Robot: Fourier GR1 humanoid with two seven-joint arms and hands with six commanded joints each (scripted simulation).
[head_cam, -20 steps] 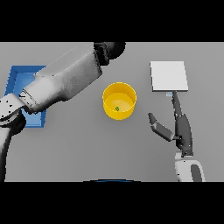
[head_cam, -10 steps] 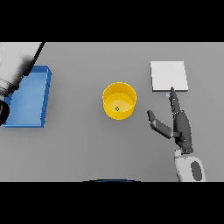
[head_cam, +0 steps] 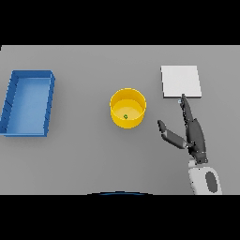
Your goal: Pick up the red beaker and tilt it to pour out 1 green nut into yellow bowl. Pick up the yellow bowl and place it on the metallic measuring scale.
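The yellow bowl [head_cam: 128, 108] stands upright near the table's middle with one green nut [head_cam: 125, 116] lying on its bottom. To its right, at the back, lies the flat pale measuring scale [head_cam: 181, 81]. My right hand [head_cam: 192, 133] is open on the right of the bowl, a short gap away, fingers straight and pointing towards the scale's front edge, thumb spread towards the bowl. It holds nothing. The red beaker and my left hand show nowhere in the head view.
A blue tray [head_cam: 48, 106] lies at the table's left side, well apart from the bowl.
My left arm, which reached across above the tray and bowl, has drawn back to the left and out of view. My right hand has stayed almost where it was.
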